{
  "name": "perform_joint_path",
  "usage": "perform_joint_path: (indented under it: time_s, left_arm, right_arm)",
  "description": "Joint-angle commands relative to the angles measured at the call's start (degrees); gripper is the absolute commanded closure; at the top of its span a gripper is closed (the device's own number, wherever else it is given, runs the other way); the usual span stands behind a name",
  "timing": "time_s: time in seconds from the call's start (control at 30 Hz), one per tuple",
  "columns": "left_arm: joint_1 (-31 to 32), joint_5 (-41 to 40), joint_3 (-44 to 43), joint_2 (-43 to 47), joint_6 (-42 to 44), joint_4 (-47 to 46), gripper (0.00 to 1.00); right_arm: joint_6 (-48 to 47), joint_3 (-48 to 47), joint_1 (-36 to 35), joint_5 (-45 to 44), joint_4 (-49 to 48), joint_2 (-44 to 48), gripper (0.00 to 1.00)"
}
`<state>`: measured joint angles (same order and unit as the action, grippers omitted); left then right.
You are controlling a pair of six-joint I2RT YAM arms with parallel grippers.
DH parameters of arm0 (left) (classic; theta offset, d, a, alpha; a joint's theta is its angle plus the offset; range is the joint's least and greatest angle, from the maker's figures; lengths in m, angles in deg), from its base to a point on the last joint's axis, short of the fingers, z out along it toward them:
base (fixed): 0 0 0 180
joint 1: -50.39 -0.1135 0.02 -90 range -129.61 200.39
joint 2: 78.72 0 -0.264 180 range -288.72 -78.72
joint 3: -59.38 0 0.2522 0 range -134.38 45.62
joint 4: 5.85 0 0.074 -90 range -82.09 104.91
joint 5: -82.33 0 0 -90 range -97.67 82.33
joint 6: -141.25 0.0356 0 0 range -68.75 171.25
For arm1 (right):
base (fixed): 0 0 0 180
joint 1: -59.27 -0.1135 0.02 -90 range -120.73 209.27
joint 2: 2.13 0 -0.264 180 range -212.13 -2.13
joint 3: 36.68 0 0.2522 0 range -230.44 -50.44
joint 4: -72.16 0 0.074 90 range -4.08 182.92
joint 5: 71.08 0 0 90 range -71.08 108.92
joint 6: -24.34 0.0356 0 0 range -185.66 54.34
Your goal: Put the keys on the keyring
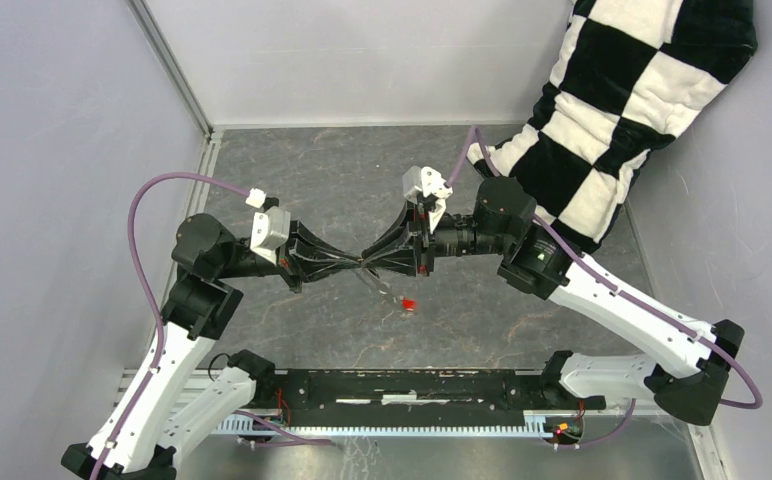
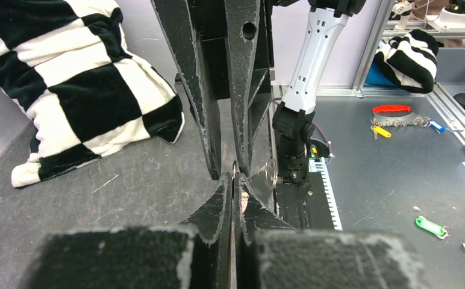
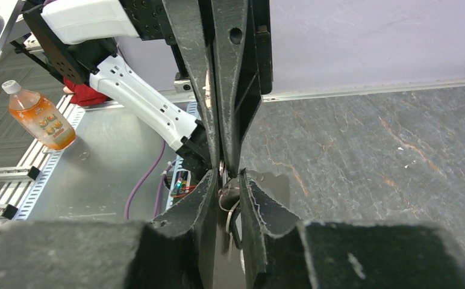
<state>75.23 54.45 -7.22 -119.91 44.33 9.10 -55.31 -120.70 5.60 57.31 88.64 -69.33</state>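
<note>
Left claw (image 2: 234,179) clenched tight, tip to tip with the right claw (image 3: 230,176); impossible to tell whether pinching wire or nothing. Right claw part-way apart, a loop of the ring (image 3: 227,208) sitting in its gap just behind the tips; cannot tell whether nipped or only straddled. Red key (image 1: 409,302) just below the meeting tips, slightly to the right claw's side, high over the table (image 1: 312,180), joined to the tips by a thin grey line and seemingly threaded on the ring already. Head of the black key visible at the ring, just by the tips.

Judging the step as feeding or prising at the ring: hold one claw dead steady as an anvil and move only the other. Work in small slides along the wire, never a yank. Avoid squeezing harder: thin springy metal, round and slick, apt to skate off flat, scuffed black pads or twist sideways. Expect the tiny key, probably plastic-headed, to swing and snag. Mind the dark, veined, scratched table beneath the claws, poor contrast for grey wire. Check both wrist views before letting go.
</note>
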Motion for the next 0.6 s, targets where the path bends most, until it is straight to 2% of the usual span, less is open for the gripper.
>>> perform_joint_path:
  time_s: [0.0, 0.17, 0.3, 0.4, 0.5, 0.57]
  left_arm:
    - [0.03, 1.39, -1.57, 0.43, 4.02, 0.55, 0.98]
    - [0.03, 1.45, -1.39, 0.16, 4.58, 0.87, 0.98]
    - [0.03, 1.19, -1.52, 0.06, 5.98, 2.07, 0.98]
    - [0.03, -0.56, -2.12, -0.28, 11.45, 6.64, 0.98]
    - [0.03, -3.98, -2.80, -1.18, 18.27, 13.68, 0.83]
    - [0.03, -5.90, -3.13, -1.96, 22.63, 19.04, 0.53]
  right_arm:
    - [0.06, 0.52, -0.11, -0.75, -1.96, 0.39, 0.76]
    - [-0.10, 0.21, -0.13, -0.40, -1.75, 0.23, 0.99]
    - [-0.49, 1.08, -0.05, -0.31, -1.14, 0.40, 1.00]
    - [-2.07, 2.33, -0.14, -3.41, 0.85, 0.82, 1.00]
    - [-2.69, 5.40, 0.14, -6.24, 1.30, 0.78, 1.00]
    - [-2.61, 7.35, 0.24, -7.36, 0.51, 0.46, 1.00]
